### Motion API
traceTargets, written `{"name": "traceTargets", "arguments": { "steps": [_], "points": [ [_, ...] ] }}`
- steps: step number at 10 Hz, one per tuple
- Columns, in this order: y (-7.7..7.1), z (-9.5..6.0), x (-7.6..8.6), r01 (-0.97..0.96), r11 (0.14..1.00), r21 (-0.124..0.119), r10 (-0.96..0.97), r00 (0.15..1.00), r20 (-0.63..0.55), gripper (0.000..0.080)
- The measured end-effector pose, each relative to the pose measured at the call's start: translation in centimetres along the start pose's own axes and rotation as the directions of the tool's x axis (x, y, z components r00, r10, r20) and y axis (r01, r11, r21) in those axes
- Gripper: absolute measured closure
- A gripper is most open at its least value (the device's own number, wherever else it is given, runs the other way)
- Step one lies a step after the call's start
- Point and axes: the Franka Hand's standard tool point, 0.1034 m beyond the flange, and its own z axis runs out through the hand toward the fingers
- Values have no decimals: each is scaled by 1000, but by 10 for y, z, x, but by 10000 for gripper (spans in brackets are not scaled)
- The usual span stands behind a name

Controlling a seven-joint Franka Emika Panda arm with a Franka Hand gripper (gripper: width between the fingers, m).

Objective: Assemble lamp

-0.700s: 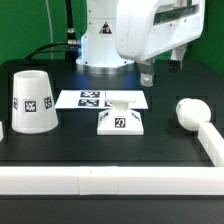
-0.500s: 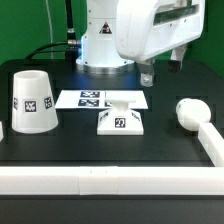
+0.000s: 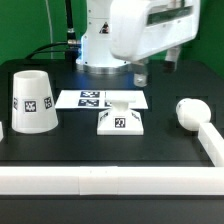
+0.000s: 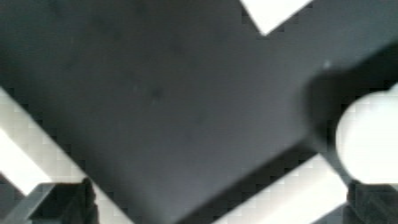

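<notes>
The lamp's three white parts lie apart on the black table. The cone shade (image 3: 32, 100) stands at the exterior view's left. The square base (image 3: 121, 119) sits in the middle. The round bulb (image 3: 189, 112) lies at the right, and shows in the wrist view (image 4: 370, 130) as a blurred white ball. My gripper (image 3: 140, 74) hangs above the table behind the base, touching no part. In the wrist view my gripper (image 4: 217, 210) has its jaws wide apart, with only dark table and a white strip between them.
The marker board (image 3: 100, 99) lies flat behind the base. A white rail (image 3: 100, 180) runs along the table's front and another (image 3: 212, 142) along the right side, next to the bulb. The arm's white body (image 3: 140, 30) looms over the back.
My gripper has shifted slightly toward the exterior view's left. The lamp parts have not moved.
</notes>
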Motion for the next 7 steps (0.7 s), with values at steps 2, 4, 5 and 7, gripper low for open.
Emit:
{"name": "traceTargets", "arguments": {
  "steps": [2, 4, 5, 7],
  "points": [
    [-7, 10, -32, -20, 1000, -11, 20, 1000, -5, 100],
    [-8, 12, -35, -98, 995, -6, 98, 995, -4, 100],
    [-8, 12, -35, -143, 990, -5, 143, 990, -5, 100],
    [-9, 13, -34, -277, 961, 0, 277, 961, -8, 100]
  ]
}}
